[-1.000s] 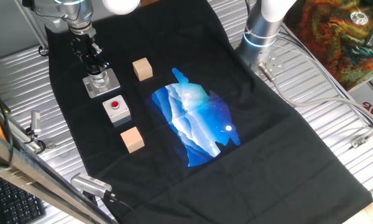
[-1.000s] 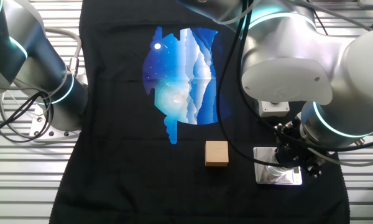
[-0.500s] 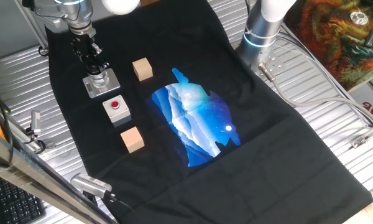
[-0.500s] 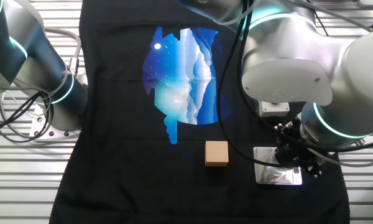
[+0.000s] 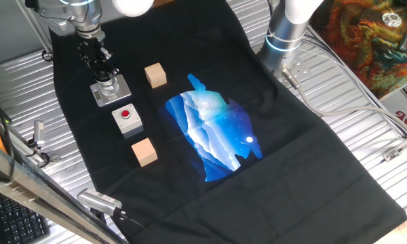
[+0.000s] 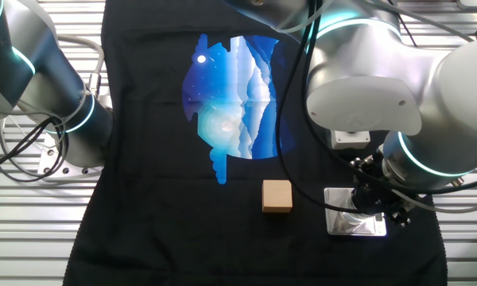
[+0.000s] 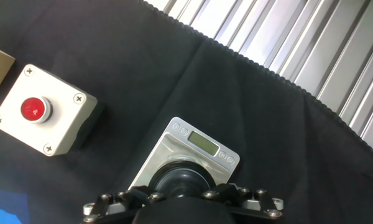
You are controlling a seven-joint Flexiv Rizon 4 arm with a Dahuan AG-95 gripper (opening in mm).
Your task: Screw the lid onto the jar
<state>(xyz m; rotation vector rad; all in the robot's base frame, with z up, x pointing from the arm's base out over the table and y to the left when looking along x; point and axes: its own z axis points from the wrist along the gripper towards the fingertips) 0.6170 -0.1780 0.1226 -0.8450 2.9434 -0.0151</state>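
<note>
**Hanging still above the jar**

Hanging straight above the jar (image 5: 108,86), the gripper (image 5: 103,70) points down along the jar's upright axis, so lid, jar and claw are stacked on one vertical line. That alignment is what the coming twist depends on: the turn has to go around that axis, with no sideways offset.

The jar stands on its grey square base plate (image 5: 111,93) at the far left of the black cloth (image 5: 271,135), just beyond the grey button box (image 5: 127,119) with its red button, which sits between two wooden cubes (image 5: 155,75).

In the hand view the lid (image 7: 181,180) shows as a dark round cap directly beneath the fingers, centred on the plate, which bears a small display window at one edge. The gripper appears clenched around the lid, though the contact itself is hidden at the bottom edge of the frame, so this is a judgement.

The other fixed view shows the plate (image 6: 354,222) shining beneath the gripper (image 6: 371,205), with one cube (image 6: 277,196) just beside it, but the arm's bulk hides the jar body there. The first fixed view alone shows the pale cylinder.
</note>
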